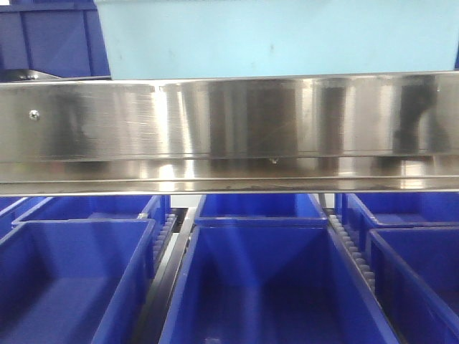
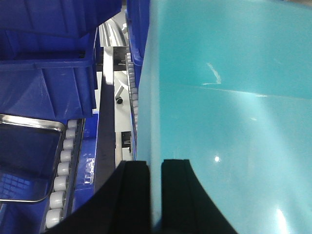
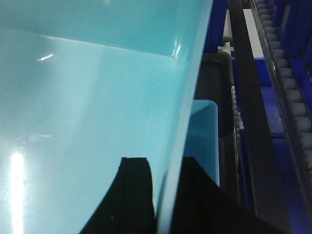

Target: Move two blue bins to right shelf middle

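A light blue bin point(image 1: 276, 36) hangs above the steel shelf beam point(image 1: 229, 129) in the front view. Its inside fills the left wrist view point(image 2: 229, 122) and the right wrist view point(image 3: 87, 112). My left gripper point(image 2: 155, 168) is shut on the bin's left wall, one black finger point(image 2: 131, 195) outside and one inside. On the bin's right wall my right gripper point(image 3: 166, 168) is shut the same way, with the rim between its fingers. A second light blue bin point(image 3: 204, 134) shows below, past the held bin's right rim.
Dark blue bins point(image 1: 265, 279) stand in rows on the level under the beam, with more at the left point(image 2: 46, 63). Roller tracks point(image 2: 61, 175) point(image 3: 290, 97) and black rails point(image 3: 246, 112) run between them. A metal tray point(image 2: 29, 156) lies at lower left.
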### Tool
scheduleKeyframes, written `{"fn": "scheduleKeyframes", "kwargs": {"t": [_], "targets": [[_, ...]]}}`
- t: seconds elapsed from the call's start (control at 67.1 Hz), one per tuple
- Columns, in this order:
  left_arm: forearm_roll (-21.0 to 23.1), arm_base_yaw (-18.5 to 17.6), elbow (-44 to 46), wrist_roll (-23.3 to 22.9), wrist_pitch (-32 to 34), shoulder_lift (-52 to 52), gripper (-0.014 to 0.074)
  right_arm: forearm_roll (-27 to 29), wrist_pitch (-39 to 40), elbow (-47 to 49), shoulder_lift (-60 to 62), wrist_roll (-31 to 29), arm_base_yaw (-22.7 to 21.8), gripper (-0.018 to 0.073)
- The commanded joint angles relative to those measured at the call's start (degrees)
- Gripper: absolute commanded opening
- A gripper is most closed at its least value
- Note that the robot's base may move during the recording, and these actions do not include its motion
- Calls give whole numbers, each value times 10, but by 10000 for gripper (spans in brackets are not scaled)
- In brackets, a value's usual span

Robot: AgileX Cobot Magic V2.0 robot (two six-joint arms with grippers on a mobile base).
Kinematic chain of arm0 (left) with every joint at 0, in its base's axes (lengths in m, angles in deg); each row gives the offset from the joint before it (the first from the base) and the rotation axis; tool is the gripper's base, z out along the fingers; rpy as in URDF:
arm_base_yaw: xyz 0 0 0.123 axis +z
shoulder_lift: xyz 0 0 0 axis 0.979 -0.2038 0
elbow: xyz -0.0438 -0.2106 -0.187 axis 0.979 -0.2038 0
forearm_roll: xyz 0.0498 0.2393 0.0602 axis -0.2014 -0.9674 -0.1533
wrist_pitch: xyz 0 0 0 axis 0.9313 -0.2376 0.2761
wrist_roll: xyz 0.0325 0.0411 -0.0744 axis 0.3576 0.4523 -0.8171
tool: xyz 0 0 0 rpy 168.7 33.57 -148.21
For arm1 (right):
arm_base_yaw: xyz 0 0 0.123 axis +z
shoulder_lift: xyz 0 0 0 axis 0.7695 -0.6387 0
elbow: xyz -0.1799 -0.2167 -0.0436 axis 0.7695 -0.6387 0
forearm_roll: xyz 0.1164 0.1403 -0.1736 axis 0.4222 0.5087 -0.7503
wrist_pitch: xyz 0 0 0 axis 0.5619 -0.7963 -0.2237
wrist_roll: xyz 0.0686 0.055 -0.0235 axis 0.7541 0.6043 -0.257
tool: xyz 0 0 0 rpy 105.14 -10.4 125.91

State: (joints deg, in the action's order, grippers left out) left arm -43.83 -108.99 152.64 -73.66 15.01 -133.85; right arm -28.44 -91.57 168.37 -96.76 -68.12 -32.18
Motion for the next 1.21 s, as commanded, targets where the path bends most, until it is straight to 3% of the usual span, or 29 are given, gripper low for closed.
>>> {"fn": "scheduleKeyframes", "kwargs": {"t": [0.0,0.194,0.358,0.492,0.685,0.79,1.192], "targets": [[14,-5,6,-1,53,5,-111,10,26,4,4,-12,4,-165],[18,-5,6,-1,63,5,-111,0,47,4,4,-12,3,-165],[20,-5,6,-1,85,3,-111,-78,49,4,4,-12,3,-165],[88,-5,-1,-1,59,-15,-111,-118,38,4,4,-11,2,-165],[72,-12,-23,-1,88,-57,-111,-136,53,-8,-13,33,-11,-165],[65,-8,-23,-1,124,-68,-111,-136,100,-18,-23,50,-22,-165],[39,-8,-42,-1,135,-86,-111,-136,144,-25,-53,52,-22,-165]]}}
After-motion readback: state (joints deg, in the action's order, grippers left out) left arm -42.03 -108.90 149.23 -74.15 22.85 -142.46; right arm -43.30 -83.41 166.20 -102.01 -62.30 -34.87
